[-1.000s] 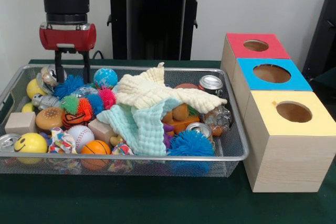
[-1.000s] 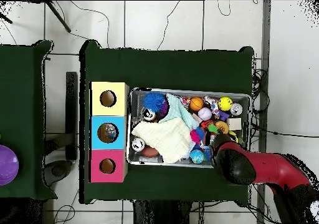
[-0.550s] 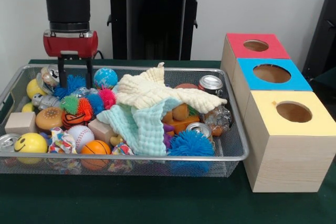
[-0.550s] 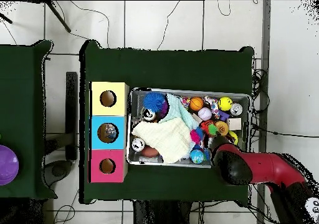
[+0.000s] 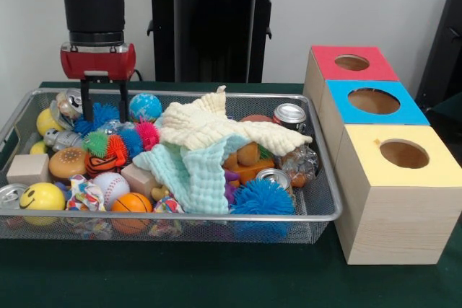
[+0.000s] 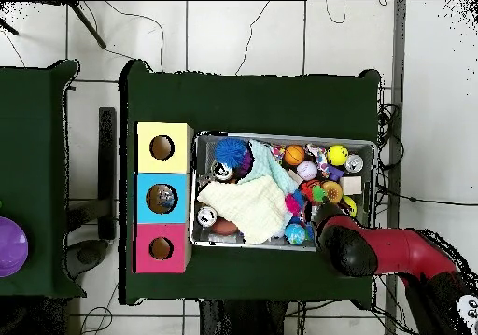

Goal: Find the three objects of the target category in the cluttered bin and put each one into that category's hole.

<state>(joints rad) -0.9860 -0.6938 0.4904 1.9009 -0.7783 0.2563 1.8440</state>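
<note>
My gripper [image 5: 105, 115] hangs open over the back left corner of the wire bin [image 5: 180, 216]. Its two black fingers [image 5: 86, 102] stand on either side of a blue spiky ball [image 5: 99, 115], with the tips down among the toys. A globe ball [image 5: 145, 106] lies just right of it. Red [image 5: 351, 63], blue [image 5: 373, 101] and yellow [image 5: 403, 154] boxes, each with a round hole, stand in a row right of the bin. In the overhead view the red arm [image 6: 353, 247] covers the gripper at the bin's [image 6: 280, 135] lower right corner.
Yellow and mint cloths [image 5: 209, 142] cover the bin's middle. Cans [image 5: 290, 115] [image 5: 273, 177], a second blue spiky ball [image 5: 261, 198], a smiley ball [image 5: 42, 197], a baseball [image 5: 110, 184], a mini basketball [image 5: 131, 203] and wooden blocks [image 5: 27, 168] crowd around.
The gripper has shifted slightly right and dropped lower around the blue spiky ball, then nearly stopped. Its fingers remain apart.
</note>
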